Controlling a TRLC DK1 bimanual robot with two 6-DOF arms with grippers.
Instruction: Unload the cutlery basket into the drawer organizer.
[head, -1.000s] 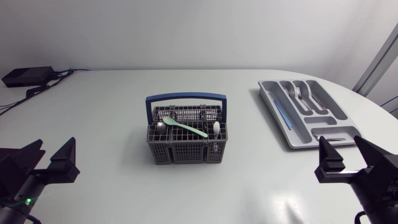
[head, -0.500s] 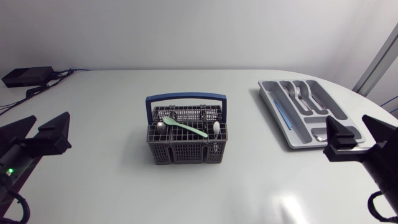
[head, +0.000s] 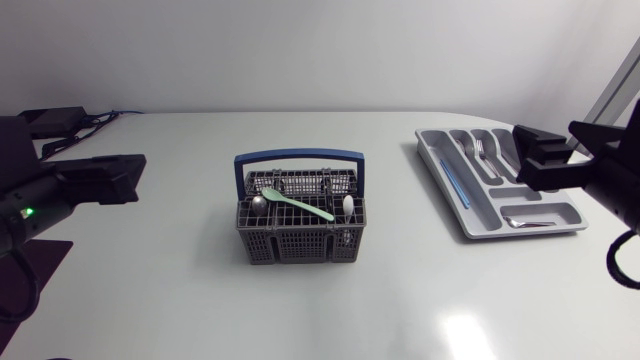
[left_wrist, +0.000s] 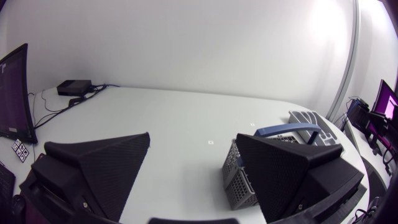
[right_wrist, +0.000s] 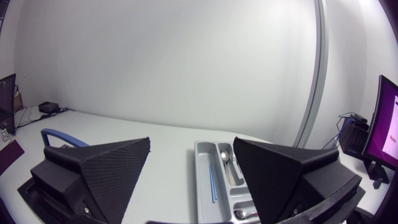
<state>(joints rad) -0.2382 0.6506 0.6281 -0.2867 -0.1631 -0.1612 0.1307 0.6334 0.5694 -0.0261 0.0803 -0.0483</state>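
**Left arm:** enters from head view's left edge. Left gripper (head: 98, 180) is held level and points across the bench (head: 180, 290) twd the basket, well apart from it. Fingers (left_wrist: 106, 162) wide apart, nothing btwn them.

**Right arm:** enters from the right edge. Right gripper (head: 545, 160) points inward and overlaps the organizer's right side in head view. Fingers (right_wrist: 102, 165) wide apart, nothing btwn them.

**Cutlery basket** (head: 300, 240): grey mesh, mid-bench, upright. Long axis runs left-right, and the blue handle (head: 298, 157) arches along that axis. In left wrist view it sits ahead of the gripper, partly behind one finger.

**Basket contents:**
- Green spoon (head: 297, 205) lies diagonally across the top, bowl at back-left, stem twd front-right.
- Metal spoon (head: 258, 205) in the left part, bowl up.
- White utensil (head: 347, 206) in the right part; type can't tell.

**Drawer organizer** (head: 440, 168): grey, on the bench's right, well apart from the basket. Long axis is angled, far end left, near end right.

**Organizer contents:**
- Fork (head: 478, 150) in a long slot, lengthwise.
- Blue item (head: 455, 187) in the leftmost slot, lengthwise.
- Spoon (head: 520, 221) in the near cross slot.

**Other:** black box (head: 55, 117) w/ cables at the far-left corner.
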